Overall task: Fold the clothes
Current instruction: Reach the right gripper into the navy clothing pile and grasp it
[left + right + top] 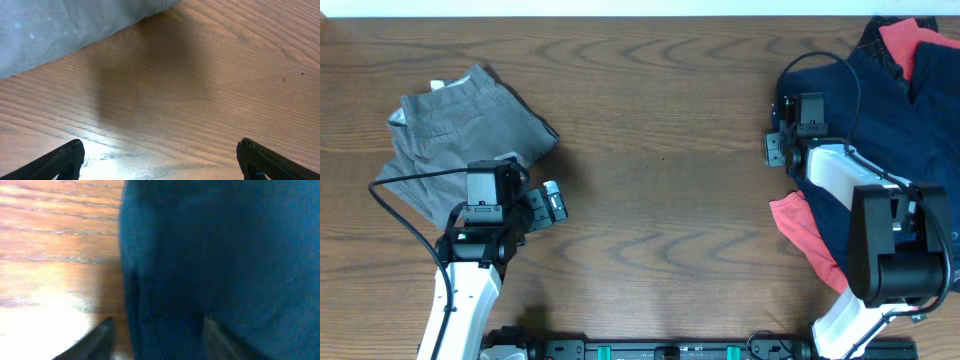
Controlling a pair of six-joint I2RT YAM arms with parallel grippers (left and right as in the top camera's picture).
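A folded grey garment (460, 130) lies at the far left of the table; its edge shows at the top left of the left wrist view (60, 25). My left gripper (552, 202) (160, 150) is open and empty over bare wood, just right of the grey garment. A navy garment (880, 120) lies in a pile at the right. My right gripper (773, 138) (157, 325) is closing at the navy garment's left edge (225, 255), with that edge between its fingers.
A red garment (805, 235) lies under the navy one, showing at the far right top (910, 45) and near the right arm's base. The wooden table (660, 150) spans the view between both arms.
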